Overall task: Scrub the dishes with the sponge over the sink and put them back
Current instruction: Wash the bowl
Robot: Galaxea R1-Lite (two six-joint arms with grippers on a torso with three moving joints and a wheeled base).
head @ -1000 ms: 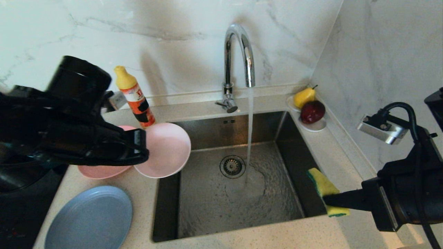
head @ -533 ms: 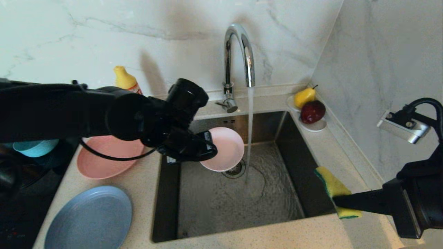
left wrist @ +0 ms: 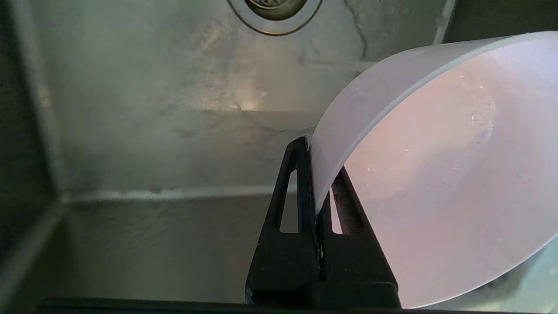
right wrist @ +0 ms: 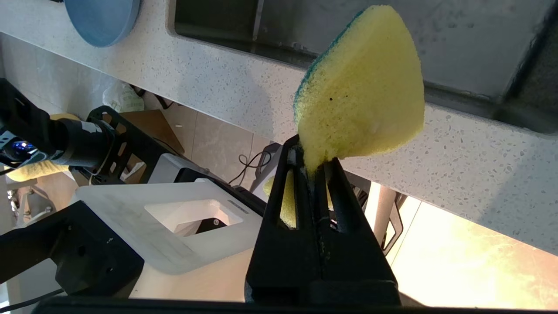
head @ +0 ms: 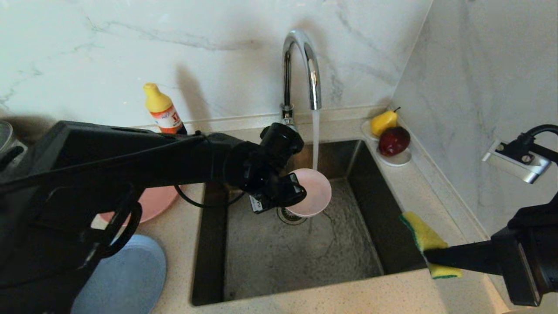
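Marble walls close in behind and to the right of the sink point(head: 244, 279), where water runs from the tap point(head: 301, 65). Left gripper point(left wrist: 320, 192) pinches the pale pink bowl point(head: 311, 192) by its rim over the drain, under the stream. Right gripper point(right wrist: 311, 168) pinches the sponge point(head: 425, 240) above the basin's right edge, well apart from the bowl. Scrubbing looks not yet begun; the salmon-pink plate point(head: 157, 203) and grey-blue plate point(head: 130, 279) wait behind the left arm. Open basin lies between both grippers.
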